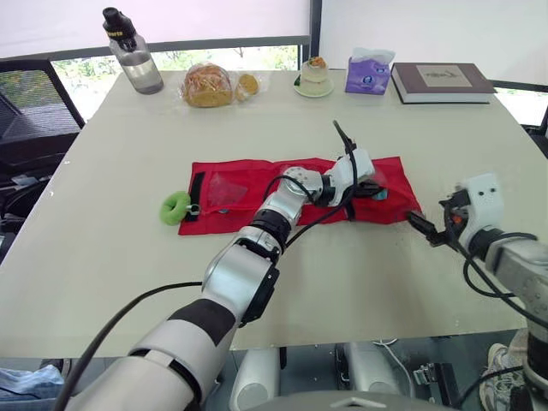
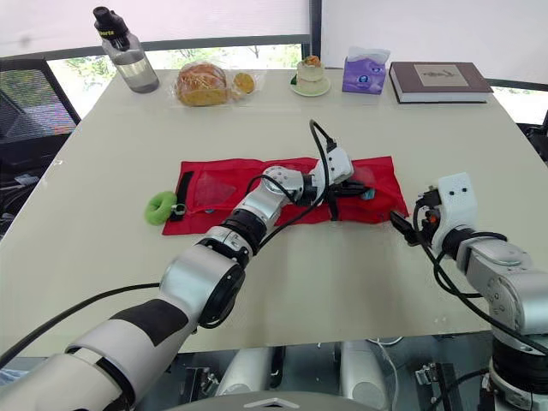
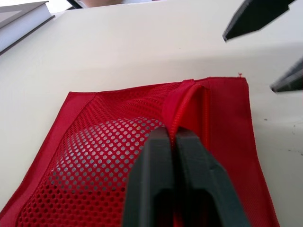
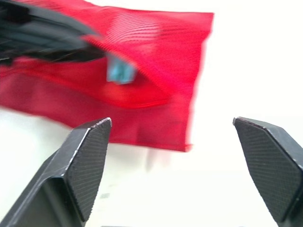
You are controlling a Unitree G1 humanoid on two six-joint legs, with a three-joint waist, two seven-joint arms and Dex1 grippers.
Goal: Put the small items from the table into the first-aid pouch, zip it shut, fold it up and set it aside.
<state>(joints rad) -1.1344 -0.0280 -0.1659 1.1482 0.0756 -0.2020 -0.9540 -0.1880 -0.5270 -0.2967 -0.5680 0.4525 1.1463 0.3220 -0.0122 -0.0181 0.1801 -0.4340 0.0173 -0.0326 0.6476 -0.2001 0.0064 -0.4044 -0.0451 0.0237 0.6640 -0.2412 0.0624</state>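
1. Head views: a long red pouch [image 1: 248, 193] lies unfolded and flat across the middle of the pale table [image 1: 128, 282]. It has a black strap at its left end, a clear window pocket next to that, and mesh at its right end. A green ring [image 1: 176, 208] sits against the left end. The left gripper [image 1: 366, 188] is down on the pouch's right part, beside a small blue item [image 1: 379, 195] in the mesh. The right gripper [image 1: 425, 229] hangs just off the pouch's right corner, over bare table. Along the far edge stand a bottle [image 1: 133, 53], bagged bread [image 1: 208, 86], a dessert [image 1: 314, 77], tissues [image 1: 368, 74] and a book [image 1: 441, 82]
2. Left wrist view: the left gripper's two black fingers [image 3: 151, 189] are pressed together with no gap, pinching the raised red zip line that runs along the mesh pocket. The mesh bulges a little beside them. The right gripper's fingertips show past the pouch's end, apart from the cloth
3. Right wrist view: the right gripper's fingers [image 4: 87, 161] are spread wide and grip nothing. Between them lie the pouch's right edge and bare table. The blue item shows under the mesh, with the left gripper dark and blurred just beside it
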